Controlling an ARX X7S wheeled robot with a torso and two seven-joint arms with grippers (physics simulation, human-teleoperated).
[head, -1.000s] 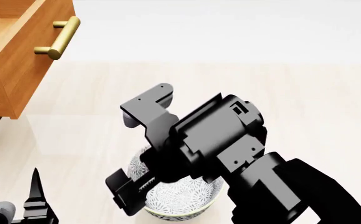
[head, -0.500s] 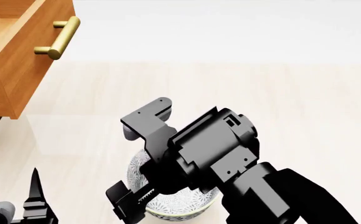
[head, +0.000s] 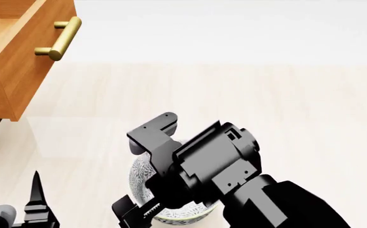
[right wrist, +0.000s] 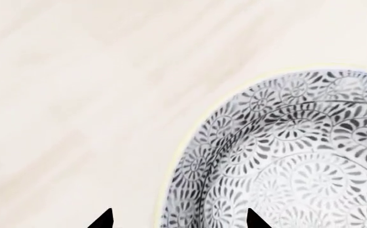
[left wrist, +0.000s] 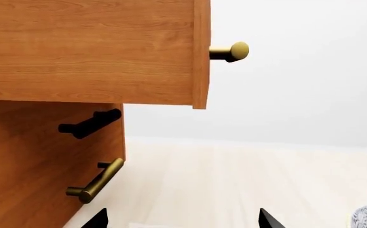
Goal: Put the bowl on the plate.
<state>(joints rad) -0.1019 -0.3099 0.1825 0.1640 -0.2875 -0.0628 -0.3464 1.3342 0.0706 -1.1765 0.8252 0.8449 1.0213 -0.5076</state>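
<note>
Right gripper sunk lower toward 6 o'clock, fingers spread astride rim of one bowl. Left gripper spread, unmoved.

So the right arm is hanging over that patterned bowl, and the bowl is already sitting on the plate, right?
Not quite. The right end effector does hang over the bowl, but the bowl sits on the bare pale table, not on a plate. The right wrist view shows this; no plate appears in any view.

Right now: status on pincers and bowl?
Right pincer open, straddling the bowl rim. Left pincer open, empty, facing the drawer. Plate not in view.
</note>
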